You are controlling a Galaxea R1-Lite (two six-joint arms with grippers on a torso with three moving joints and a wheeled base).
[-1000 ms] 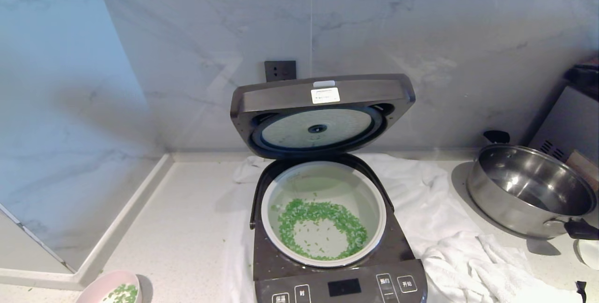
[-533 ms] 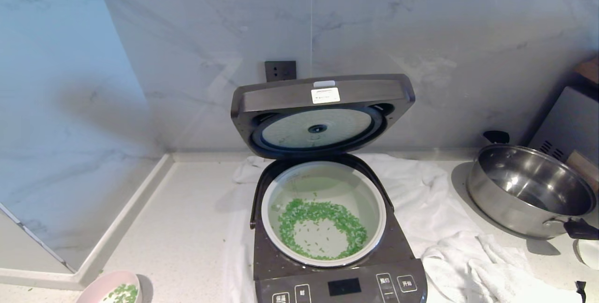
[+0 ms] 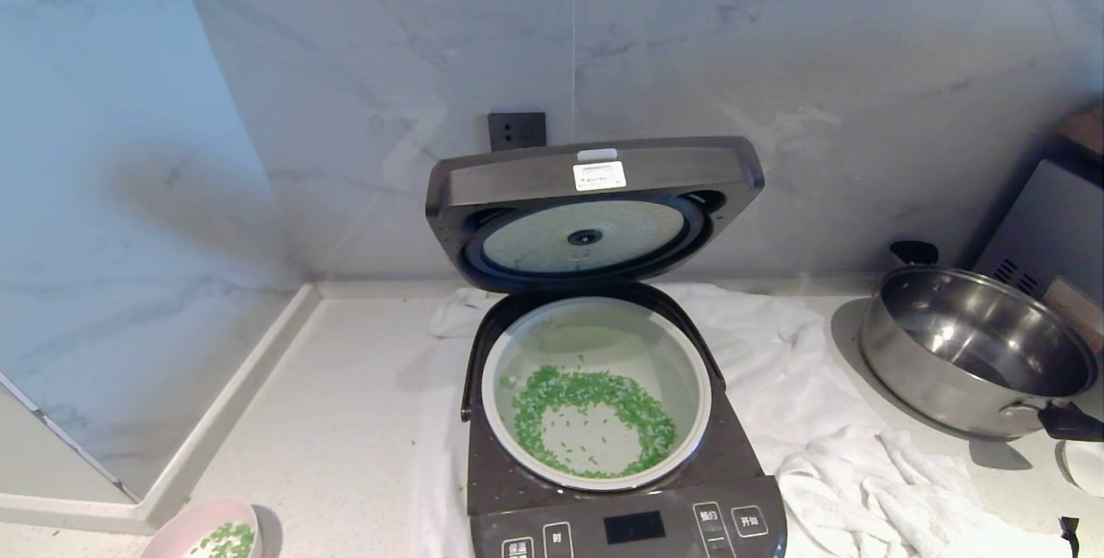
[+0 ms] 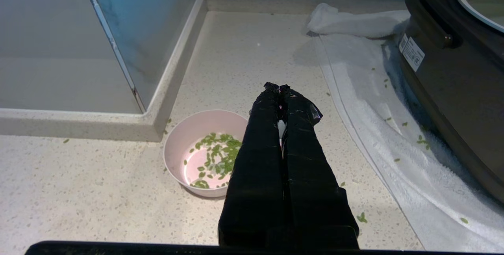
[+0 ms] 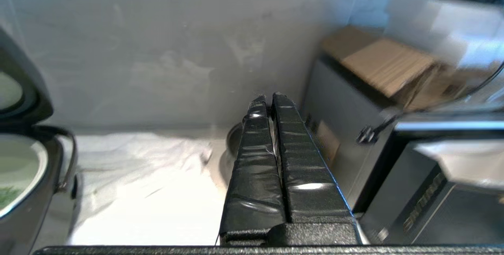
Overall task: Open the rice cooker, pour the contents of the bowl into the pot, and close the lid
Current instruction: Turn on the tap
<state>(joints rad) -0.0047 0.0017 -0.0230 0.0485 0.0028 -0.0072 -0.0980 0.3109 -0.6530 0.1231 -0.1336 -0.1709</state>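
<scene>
Lid (image 3: 593, 196) stands raised; both hands, left (image 4: 278, 88) and right (image 5: 269, 98), pressed together, empty.

The contents (image 3: 593, 418) are lying in the pot (image 3: 700, 420), inside the rice cooker (image 3: 742, 463). The bowl (image 3: 185, 523) is sitting left of it.

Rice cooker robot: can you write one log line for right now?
lid: up | pot: green bits | bowl: some left | left gripper: shut | right gripper: shut
</scene>
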